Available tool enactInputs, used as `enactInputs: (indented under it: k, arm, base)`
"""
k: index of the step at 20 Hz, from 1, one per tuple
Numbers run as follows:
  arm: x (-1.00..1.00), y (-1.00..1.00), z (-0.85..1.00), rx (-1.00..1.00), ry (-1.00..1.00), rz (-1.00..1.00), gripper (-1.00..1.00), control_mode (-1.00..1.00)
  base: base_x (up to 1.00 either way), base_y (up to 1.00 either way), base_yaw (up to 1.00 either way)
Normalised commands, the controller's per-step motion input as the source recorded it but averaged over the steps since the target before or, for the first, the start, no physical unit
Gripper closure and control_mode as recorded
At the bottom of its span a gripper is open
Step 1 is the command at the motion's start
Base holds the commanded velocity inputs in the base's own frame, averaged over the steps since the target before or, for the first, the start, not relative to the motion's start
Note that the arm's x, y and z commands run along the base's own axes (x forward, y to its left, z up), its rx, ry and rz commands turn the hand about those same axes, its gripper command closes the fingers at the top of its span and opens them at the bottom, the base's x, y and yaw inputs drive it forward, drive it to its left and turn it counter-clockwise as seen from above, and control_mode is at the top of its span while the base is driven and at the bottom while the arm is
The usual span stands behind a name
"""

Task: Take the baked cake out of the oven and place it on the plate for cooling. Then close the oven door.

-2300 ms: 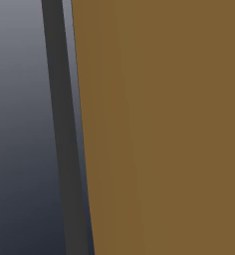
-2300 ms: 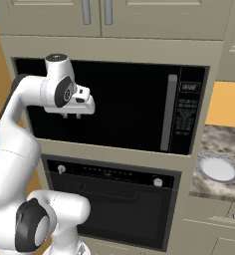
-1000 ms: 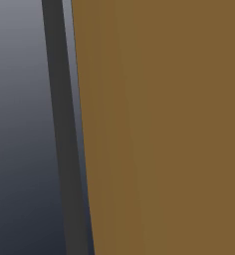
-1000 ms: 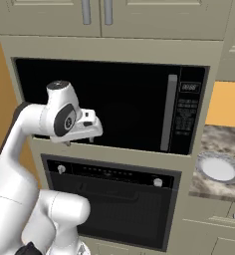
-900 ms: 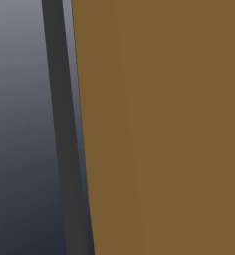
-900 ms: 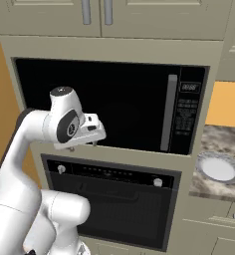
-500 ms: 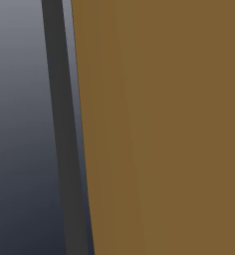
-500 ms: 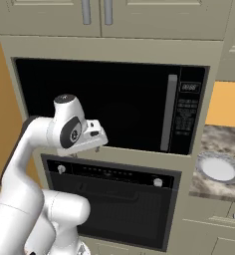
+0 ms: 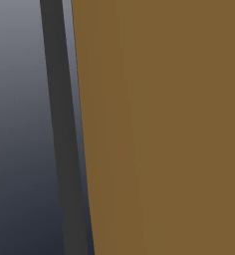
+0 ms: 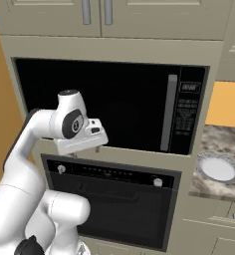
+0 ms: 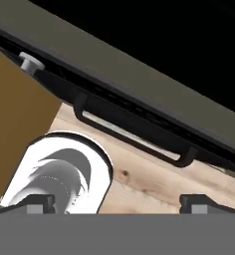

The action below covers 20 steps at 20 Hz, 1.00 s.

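Oven door [image 10: 122, 211]: shut, upright, its bar handle [image 11: 134, 137] just under the knobbed strip.
Gripper [image 10: 84, 149]: fingers spread wide, empty, hanging above that handle, in front of the microwave [image 10: 109, 102].
Plate [image 10: 218, 167]: on the counter [image 10: 209, 187] right of the oven door.

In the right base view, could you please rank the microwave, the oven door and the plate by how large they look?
1. Microwave, largest.
2. Oven door, somewhat smaller, partly hidden by the arm.
3. Plate, by far the smallest.
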Motion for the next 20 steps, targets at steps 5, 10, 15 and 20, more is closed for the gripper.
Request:
enactInputs:
  k: [5,10,15,20]
  arm:
    - [0.0,0.0,0.0,0.0,0.0,0.0,-1.0,1.0]
    - [0.0,0.0,0.0,0.0,0.0,0.0,-1.0,1.0]
    - [0.0,0.0,0.0,0.0,0.0,0.0,-1.0,1.0]
    - [0.0,0.0,0.0,0.0,0.0,0.0,-1.0,1.0]
  base:
    - [-0.39,-0.63,0.33]
    - [-0.58,-0.79,0.47]
    - [-0.5,-0.78,0.51]
    - [-0.22,-0.77,0.53]
